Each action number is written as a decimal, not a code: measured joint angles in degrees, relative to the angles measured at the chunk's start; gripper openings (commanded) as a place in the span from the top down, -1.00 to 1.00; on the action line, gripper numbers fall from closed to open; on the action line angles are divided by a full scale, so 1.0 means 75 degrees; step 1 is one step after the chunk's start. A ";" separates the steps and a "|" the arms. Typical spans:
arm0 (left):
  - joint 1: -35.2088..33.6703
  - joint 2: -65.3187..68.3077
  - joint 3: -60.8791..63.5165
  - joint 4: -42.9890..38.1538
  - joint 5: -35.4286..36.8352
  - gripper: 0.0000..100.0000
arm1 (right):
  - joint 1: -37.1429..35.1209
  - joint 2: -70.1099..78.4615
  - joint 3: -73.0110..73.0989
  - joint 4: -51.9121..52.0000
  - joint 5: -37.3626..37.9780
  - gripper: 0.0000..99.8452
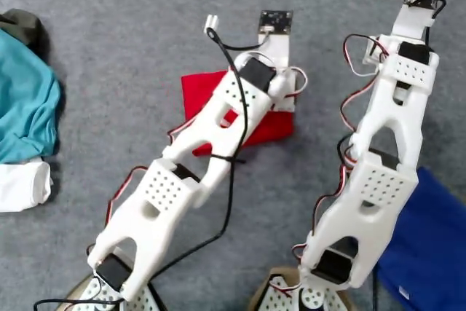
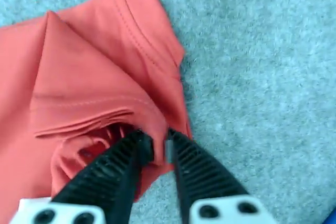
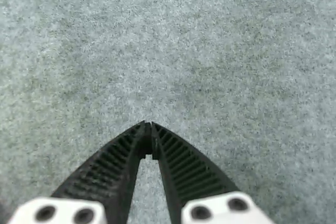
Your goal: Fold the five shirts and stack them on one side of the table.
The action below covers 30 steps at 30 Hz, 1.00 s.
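The left gripper (image 2: 156, 142) had its jaws drawn almost together on a corner of the red shirt (image 2: 94, 77), with a small bunch of cloth pinched between the tips and only a narrow slit left between the ribbed fingers (image 2: 118, 163). The right gripper (image 3: 148, 127) was closed tip to tip on nothing, hanging over bare grey table (image 3: 236, 51).

In the high view the red shirt (image 1: 198, 92) lay near the middle of the table (image 1: 109, 49), partly folded and partly hidden beneath the left arm (image 1: 218, 118). Its long axis ran roughly across the table, from one side to the other. The pinched corner looked to be at the end nearer the right arm (image 1: 386, 151), so nearly all of the cloth stretched away from the pincer toward the far side, where a teal shirt (image 1: 25, 107), a white shirt (image 1: 22, 186) and a dark garment (image 1: 22, 23) sat together at the edge. A blue shirt (image 1: 429, 245) lay at the opposite edge, beside the base of the right arm.

That relation seemed to be what the next move hung on — a held corner carried over the body of the shirt would close another fold along the long axis. The left arm was plainly the nearer 1; the right gripper was well apart from the red cloth, out past its end, and would have to come in before it could pin or help. The loose layers bunched by the left jaws suggested a risk — the fold could slip open if the grip had caught only 1 layer.
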<state>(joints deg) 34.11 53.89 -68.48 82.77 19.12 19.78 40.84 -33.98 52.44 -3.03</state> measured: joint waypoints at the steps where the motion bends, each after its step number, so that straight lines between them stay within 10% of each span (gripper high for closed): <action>1: 0.0000 0.0000 0.0000 0.0000 0.0082 0.58 | 0.0000 0.0000 0.0000 0.0000 0.0000 0.99; 17: -0.2907 -0.0903 0.0188 0.0234 0.1688 0.94 | -0.0246 0.0141 -0.0035 0.0211 0.0586 0.99; 30: -0.3130 0.0504 -0.0774 0.1207 0.2532 0.96 | -0.3118 0.0117 -0.4161 0.5814 0.3317 0.99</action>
<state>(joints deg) 10.64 57.67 -74.29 91.82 38.11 -3.60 41.71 -65.19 96.04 21.85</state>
